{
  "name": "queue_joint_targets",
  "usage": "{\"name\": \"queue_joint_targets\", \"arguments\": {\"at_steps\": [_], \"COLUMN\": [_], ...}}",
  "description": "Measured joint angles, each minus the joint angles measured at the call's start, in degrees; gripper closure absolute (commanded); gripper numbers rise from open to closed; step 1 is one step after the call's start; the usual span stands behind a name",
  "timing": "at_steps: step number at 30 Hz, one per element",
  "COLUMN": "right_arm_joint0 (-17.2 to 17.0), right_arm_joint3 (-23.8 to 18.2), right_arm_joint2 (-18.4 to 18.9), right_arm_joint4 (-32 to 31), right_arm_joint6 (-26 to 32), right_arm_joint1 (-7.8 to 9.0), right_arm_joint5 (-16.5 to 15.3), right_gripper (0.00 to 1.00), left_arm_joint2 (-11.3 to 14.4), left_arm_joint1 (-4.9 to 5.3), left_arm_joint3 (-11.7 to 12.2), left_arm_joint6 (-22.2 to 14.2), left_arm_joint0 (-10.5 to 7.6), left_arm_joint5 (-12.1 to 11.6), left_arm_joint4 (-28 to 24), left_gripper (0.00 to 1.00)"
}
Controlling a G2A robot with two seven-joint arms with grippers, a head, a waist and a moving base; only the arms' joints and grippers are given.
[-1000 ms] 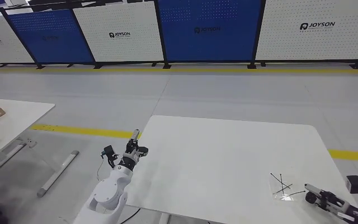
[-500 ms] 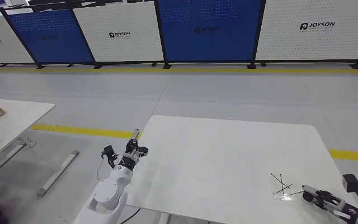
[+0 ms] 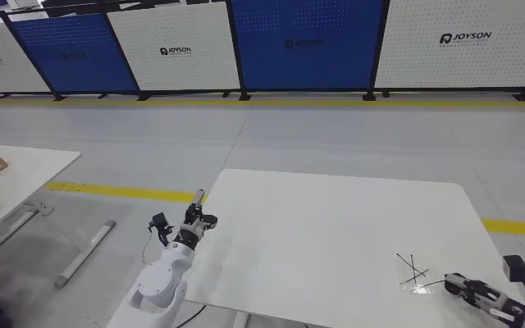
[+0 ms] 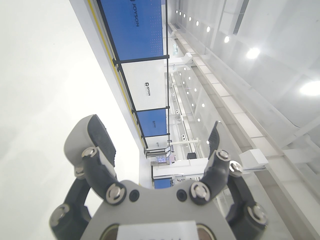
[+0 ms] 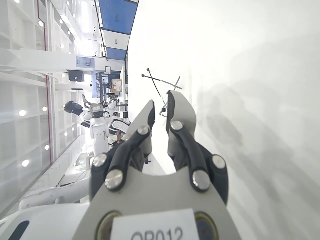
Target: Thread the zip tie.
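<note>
Closest in, at the near right corner of the flat white worktop [image 3: 328, 238], the right tool [image 5: 161, 98] lies low over the surface. Its grey, black-padded fingers [image 5: 180, 108] are parted by only a narrow gap. A thin strand [image 5: 163, 109] sits in that gap, and whether the pads actually pinch it, I cannot tell.

Just past the fingertips, there's the small heap of zip ties [image 3: 413, 269], flat on the worktop close to its right edge. Three thin black plastic zip ties [image 5: 152, 79] are crossed over one another, and a clear plastic sheet lies under them.

Over at the worktop's left edge, well apart from the heap, the left tool [image 4: 157, 138] stands wide open. Its fingers are spread, with nothing between them and nothing touched.

Beyond the worktop's far edge a yellow floor line [image 3: 287, 102] runs along the foot of a row of blue and white perforated panels [image 3: 308, 45].
</note>
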Motion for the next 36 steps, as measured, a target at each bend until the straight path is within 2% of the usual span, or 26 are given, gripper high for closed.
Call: {"name": "queue_joint_targets", "arguments": {"at_steps": [7, 12, 17, 19, 23, 36], "right_arm_joint0": [0.12, -0.44, -0.78, -0.81, 0.01, 0.00], "right_arm_joint3": [0.30, 0.22, 1.15, 2.46, 5.47, 5.39], "right_arm_joint2": [-0.25, 0.19, 1.30, 2.18, 3.16, 3.11], "right_arm_joint4": [-0.07, 2.04, 8.50, 13.55, 22.03, 21.31], "right_arm_joint6": [-0.38, 0.60, 2.80, 4.08, 6.87, 6.49], "right_arm_joint1": [0.32, 0.49, 0.53, 0.43, 0.37, 0.38], "right_arm_joint5": [0.21, -1.62, -4.31, -4.88, -1.83, -2.06], "right_gripper": [1.00, 1.00, 1.00, 1.00, 1.00, 1.00], "left_arm_joint2": [0.00, 0.00, 0.00, 0.00, 0.00, 0.00], "left_arm_joint1": [0.00, 0.00, 0.00, 0.00, 0.00, 0.00], "left_arm_joint3": [0.00, 0.00, 0.00, 0.00, 0.00, 0.00], "left_arm_joint6": [0.00, 0.00, 0.00, 0.00, 0.00, 0.00], "left_arm_joint0": [0.00, 0.00, 0.00, 0.00, 0.00, 0.00], "left_arm_joint5": [0.00, 0.00, 0.00, 0.00, 0.00, 0.00], "left_arm_joint4": [0.00, 0.00, 0.00, 0.00, 0.00, 0.00], "left_gripper": [0.00, 0.00, 0.00, 0.00, 0.00, 0.00]}}
